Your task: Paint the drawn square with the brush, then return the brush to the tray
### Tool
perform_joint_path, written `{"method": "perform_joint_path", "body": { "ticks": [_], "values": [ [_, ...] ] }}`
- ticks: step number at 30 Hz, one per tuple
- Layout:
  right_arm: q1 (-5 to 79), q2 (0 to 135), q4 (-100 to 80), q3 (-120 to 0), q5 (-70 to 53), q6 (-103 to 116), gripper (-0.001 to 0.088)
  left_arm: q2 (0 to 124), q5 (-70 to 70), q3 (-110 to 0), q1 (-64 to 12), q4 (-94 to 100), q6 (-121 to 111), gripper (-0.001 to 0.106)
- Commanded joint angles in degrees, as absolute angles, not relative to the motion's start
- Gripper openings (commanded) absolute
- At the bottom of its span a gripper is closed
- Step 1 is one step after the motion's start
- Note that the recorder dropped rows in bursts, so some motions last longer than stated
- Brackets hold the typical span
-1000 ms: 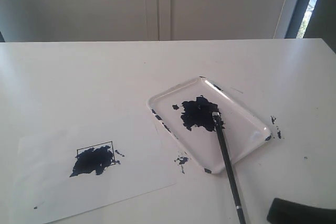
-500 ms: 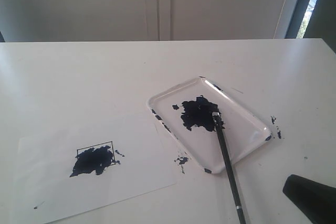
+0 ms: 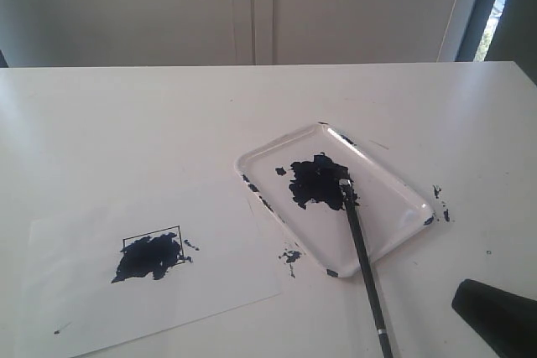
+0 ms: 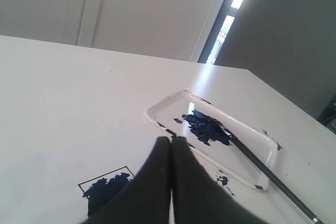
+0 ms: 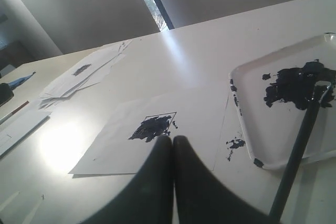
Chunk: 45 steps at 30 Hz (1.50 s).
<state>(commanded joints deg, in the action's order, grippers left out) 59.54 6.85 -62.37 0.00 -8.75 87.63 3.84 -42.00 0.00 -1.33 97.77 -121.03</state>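
The drawn square (image 3: pixel 152 250) on the white paper sheet (image 3: pixel 210 291) is blotched with dark paint; it also shows as the square (image 4: pixel 107 187) and the square (image 5: pixel 153 125). The black-handled brush (image 3: pixel 362 255) lies with its tip in the paint blotch of the clear tray (image 3: pixel 394 186), its handle sticking out over the tray's near rim onto the table. The brush (image 4: pixel 262 165) and the brush (image 5: pixel 296 153) show in both wrist views. My right gripper (image 3: pixel 495 320) sits at the lower right corner, away from the brush; its jaws (image 5: pixel 173 139) are shut and empty. My left gripper (image 4: pixel 171 138) is shut and empty.
Paint flecks (image 3: pixel 290 256) mark the table beside the tray, and more flecks (image 3: pixel 440 203) lie to its right. Loose papers (image 5: pixel 84 74) and small items (image 5: pixel 10 90) lie on a far part of the table in the right wrist view.
My right gripper has moved up and slightly right in the exterior view. The brush, tray and paper have not moved.
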Motion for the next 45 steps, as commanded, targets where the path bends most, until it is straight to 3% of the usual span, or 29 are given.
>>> {"method": "perform_joint_path", "body": {
  "ticks": [13,33,45],
  "values": [
    [56.8,3.2,-62.6,0.0,-8.7,87.6,0.0,3.8,-41.9,0.0,-1.3,97.8,-121.0,0.0],
    [29.6,0.0,-62.6,0.0,-9.2,87.6,0.0,3.8,-41.4,0.0,-1.3,97.8,-117.7,0.0],
    [28.9,0.0,-62.6,0.0,-9.3,87.6,0.0,3.8,-40.8,0.0,-1.3,97.8,-101.5,0.0]
  ]
}}
